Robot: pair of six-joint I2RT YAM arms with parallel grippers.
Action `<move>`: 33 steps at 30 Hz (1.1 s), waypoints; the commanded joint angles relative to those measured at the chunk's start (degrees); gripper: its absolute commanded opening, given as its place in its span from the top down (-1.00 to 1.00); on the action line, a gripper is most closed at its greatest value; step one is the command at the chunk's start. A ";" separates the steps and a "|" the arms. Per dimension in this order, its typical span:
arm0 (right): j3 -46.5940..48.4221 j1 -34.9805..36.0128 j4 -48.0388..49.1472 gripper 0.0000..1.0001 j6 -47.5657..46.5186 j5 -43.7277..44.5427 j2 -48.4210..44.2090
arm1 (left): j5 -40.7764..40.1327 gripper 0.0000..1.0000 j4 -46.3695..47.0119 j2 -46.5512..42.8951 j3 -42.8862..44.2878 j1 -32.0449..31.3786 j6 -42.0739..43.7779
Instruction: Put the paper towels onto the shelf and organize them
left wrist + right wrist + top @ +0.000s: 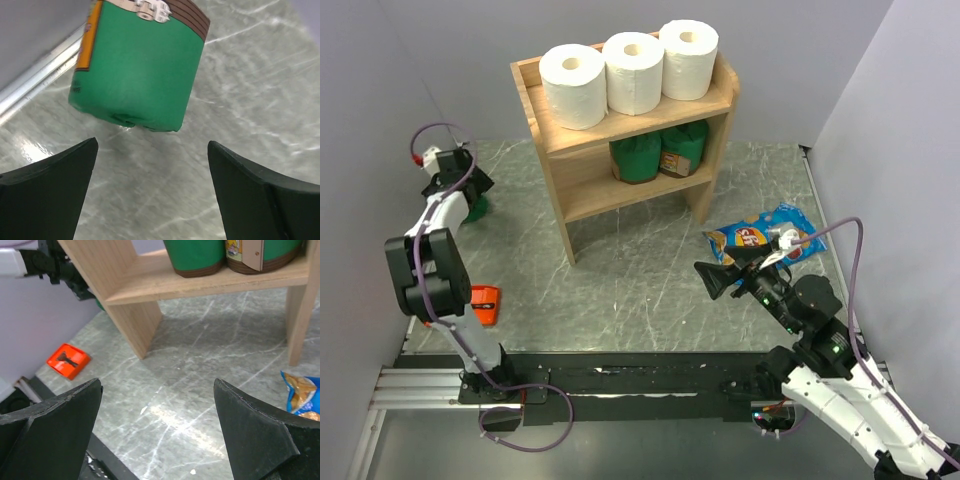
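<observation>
Three white paper towels [572,85], [634,72], [688,58] stand upright in a row on the top tier of the wooden shelf [558,183]. My left gripper [478,186] is open and empty at the far left of the table, just short of a green package [135,65] that lies on the floor in front of its fingers [152,150]. My right gripper [718,276] is open and empty, high over the table in front of the shelf, facing its lower tier [200,287]; it shows open in the right wrist view [157,390].
Two green packages [638,157], [683,148] stand on the lower tier. A blue snack bag [760,237] lies right of the shelf, beside my right gripper. An orange tool [485,303] lies by the left arm's base. Grey walls close both sides.
</observation>
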 commanded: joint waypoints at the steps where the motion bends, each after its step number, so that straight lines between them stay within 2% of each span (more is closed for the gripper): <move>1: 1.65 0.21 3.39 -0.99 -2.51 1.18 3.10 | -9.26 -0.99 -2.02 2.67 5.47 -3.29 9.31; 6: 0.86 0.21 5.93 -0.99 -3.04 0.21 6.53 | -11.12 -0.93 -3.25 6.98 12.58 -3.12 16.59; 12: 0.77 0.21 7.43 -0.99 -3.92 0.56 10.22 | -7.09 -0.93 -8.27 13.48 21.38 -0.49 18.54; 17: 1.12 0.12 8.22 -0.99 -4.71 1.26 11.81 | -7.07 -0.93 -10.46 17.52 26.29 0.39 20.13; 22: 1.21 0.13 8.84 -0.99 -5.15 1.53 12.86 | -7.17 -0.93 -10.46 19.11 27.45 1.10 23.29; 27: 1.47 0.21 9.80 -0.99 -6.03 1.62 13.92 | -3.21 -0.93 -12.40 22.98 31.14 1.71 26.89; 33: 2.44 0.21 10.16 -0.99 -6.03 1.09 14.71 | -0.84 -0.98 -12.22 20.26 27.19 1.71 25.76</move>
